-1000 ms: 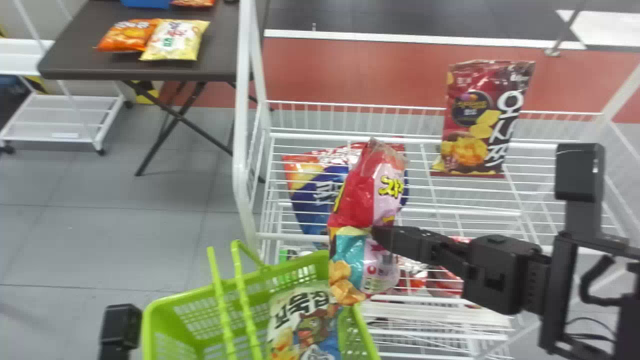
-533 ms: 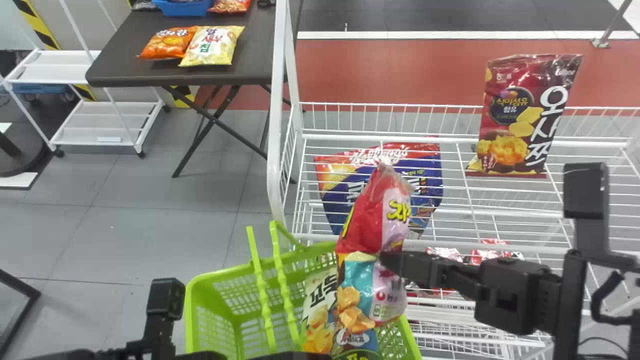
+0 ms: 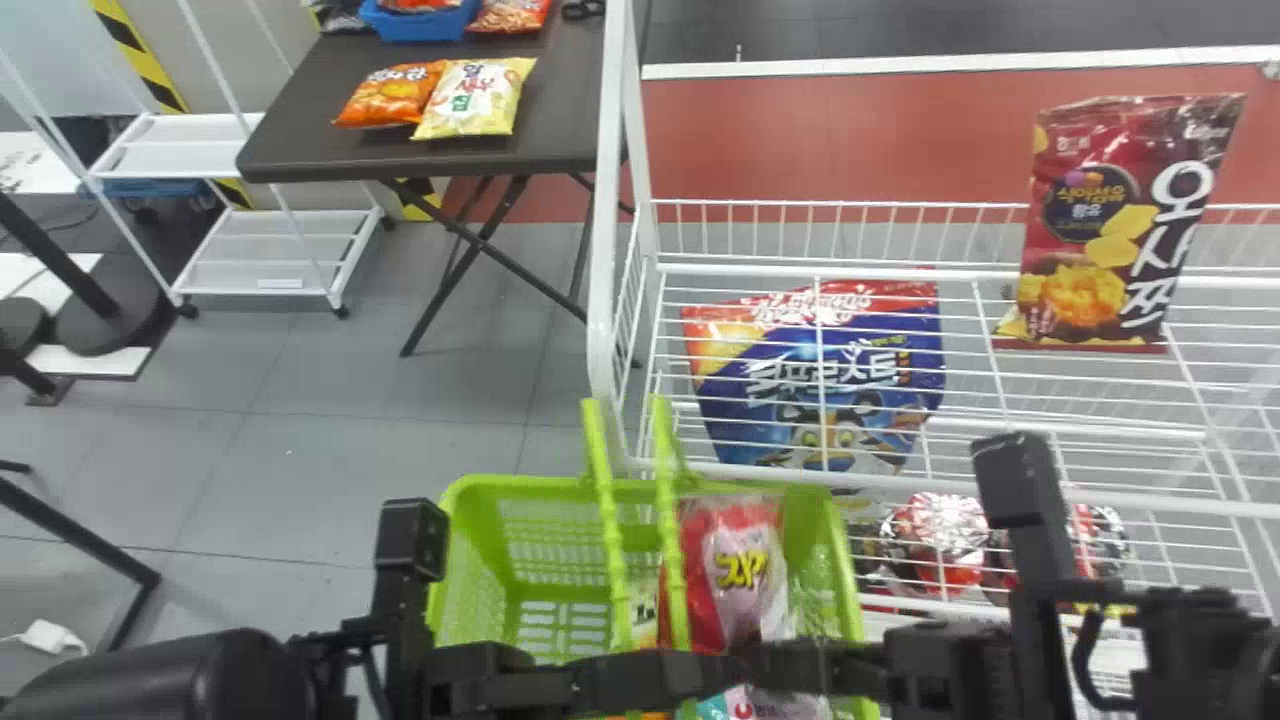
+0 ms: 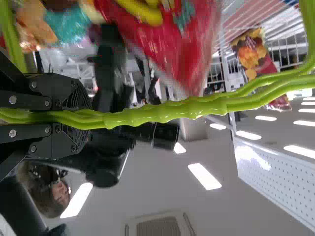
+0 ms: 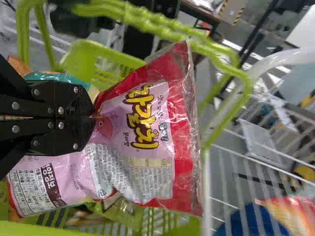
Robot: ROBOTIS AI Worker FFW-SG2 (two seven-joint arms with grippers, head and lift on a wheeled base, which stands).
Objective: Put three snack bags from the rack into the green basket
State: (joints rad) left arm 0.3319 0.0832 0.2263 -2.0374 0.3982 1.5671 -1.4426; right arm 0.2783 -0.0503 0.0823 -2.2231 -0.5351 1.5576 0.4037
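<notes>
My left gripper [image 3: 625, 680] holds the handles of the green basket [image 3: 470, 560]; in the left wrist view the left gripper [image 4: 86, 118] is shut around the green handles [image 4: 162, 113]. The right gripper [image 3: 790, 668] reaches across the basket's right part, shut on a red and pink snack bag [image 3: 742, 565] upright in the basket's opening. In the right wrist view, the right gripper [image 5: 93, 117] pinches that bag's [image 5: 142, 157] printed side. A cream bag [image 3: 643, 612] lies in the basket, mostly hidden behind the handles and held bag.
The white wire rack [image 3: 1060, 425] carries a blue and red bag [image 3: 820, 375], a dark red bag [image 3: 1110, 230] and shiny red bags [image 3: 940, 540] lower down. A dark table [image 3: 330, 150] with snack bags stands behind on the left; a white cart [image 3: 270, 255] is beside it.
The head view has swung left, so the scene sits farther right. My right gripper has lowered the red and pink bag into the basket's opening. The left gripper still holds the handles.
</notes>
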